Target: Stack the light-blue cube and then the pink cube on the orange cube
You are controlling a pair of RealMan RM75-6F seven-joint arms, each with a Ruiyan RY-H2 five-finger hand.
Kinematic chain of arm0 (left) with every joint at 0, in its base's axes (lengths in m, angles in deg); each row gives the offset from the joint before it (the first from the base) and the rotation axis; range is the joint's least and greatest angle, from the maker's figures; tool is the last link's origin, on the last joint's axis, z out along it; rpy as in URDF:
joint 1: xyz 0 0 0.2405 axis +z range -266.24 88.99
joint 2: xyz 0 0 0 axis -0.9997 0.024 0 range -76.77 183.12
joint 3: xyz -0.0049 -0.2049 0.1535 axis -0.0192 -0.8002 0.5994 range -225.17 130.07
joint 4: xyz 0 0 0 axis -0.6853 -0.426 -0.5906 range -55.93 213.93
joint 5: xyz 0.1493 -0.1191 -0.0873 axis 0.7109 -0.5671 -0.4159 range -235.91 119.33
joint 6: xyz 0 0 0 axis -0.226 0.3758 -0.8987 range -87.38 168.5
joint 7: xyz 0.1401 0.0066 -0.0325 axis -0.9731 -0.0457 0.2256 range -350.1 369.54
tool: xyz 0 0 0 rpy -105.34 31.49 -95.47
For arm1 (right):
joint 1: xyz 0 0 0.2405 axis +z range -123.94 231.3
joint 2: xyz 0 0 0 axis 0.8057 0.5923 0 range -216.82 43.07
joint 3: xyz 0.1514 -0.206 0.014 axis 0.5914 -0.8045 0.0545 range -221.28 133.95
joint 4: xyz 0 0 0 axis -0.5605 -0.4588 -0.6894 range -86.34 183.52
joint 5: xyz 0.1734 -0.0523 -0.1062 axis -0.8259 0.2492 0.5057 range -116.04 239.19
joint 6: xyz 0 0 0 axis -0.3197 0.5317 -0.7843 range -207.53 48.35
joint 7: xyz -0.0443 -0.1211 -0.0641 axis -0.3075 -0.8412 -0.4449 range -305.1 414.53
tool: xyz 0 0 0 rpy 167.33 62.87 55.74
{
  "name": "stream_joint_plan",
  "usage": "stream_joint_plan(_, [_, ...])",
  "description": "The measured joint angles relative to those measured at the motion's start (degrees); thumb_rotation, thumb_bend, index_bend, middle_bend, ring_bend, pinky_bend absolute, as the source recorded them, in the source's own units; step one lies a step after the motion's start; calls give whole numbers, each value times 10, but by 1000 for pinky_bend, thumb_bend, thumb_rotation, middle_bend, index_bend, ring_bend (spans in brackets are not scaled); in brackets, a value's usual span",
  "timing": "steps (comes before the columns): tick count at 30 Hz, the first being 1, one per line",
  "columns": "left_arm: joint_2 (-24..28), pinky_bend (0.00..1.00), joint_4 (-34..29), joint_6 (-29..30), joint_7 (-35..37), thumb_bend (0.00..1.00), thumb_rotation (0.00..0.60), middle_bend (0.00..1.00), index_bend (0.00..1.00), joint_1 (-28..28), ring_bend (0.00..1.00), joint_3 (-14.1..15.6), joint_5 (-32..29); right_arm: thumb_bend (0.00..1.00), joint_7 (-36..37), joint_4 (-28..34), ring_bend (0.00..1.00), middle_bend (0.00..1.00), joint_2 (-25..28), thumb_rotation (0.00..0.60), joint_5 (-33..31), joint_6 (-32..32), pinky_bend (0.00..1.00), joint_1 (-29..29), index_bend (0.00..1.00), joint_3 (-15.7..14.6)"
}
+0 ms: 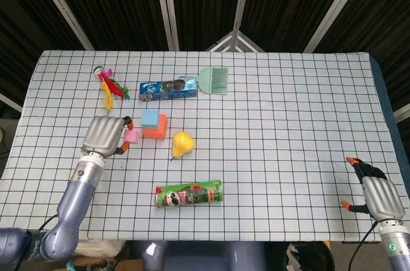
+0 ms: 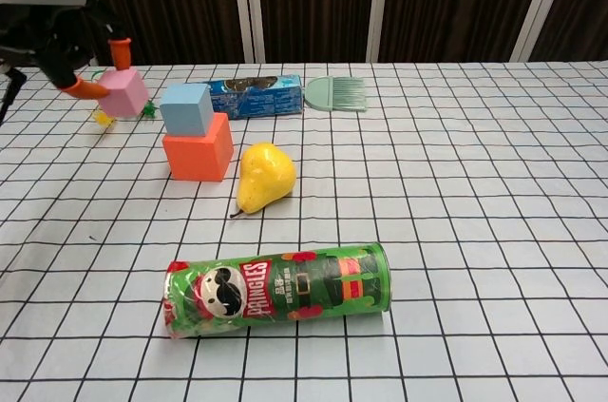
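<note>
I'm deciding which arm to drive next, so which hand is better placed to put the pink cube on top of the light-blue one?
The left hand. It already holds the pink cube lifted, just left of the light-blue cube sitting on the orange cube. The right hand sits far off at the table's near right edge.

Checked cloth covers the counter [image 1: 288, 130]. Green Pringles can [image 1: 189, 193] lies on its side near the front edge; yellow pear [image 1: 182, 143] sits behind it. Along the back: blue cookie packet [image 1: 168, 89], touching or just beside a pale green brush [image 1: 214, 81], with a red-yellow feathered toy [image 1: 109, 86] further left.
</note>
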Motion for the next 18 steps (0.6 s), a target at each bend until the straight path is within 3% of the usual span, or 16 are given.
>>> stream_joint_plan(7, [-35, 891, 61, -6, -22, 382, 600, 850, 437, -64, 792, -33, -62, 174, -6, 0, 153, 133, -1, 600, -4, -1, 163, 0, 113, 1])
stream_joint_plan(18, [-72, 892, 104, 16, -50, 382, 600, 850, 438, -115, 791, -42, -117, 173, -9, 0, 154, 133, -2, 600, -1, -5, 163, -1, 113, 2])
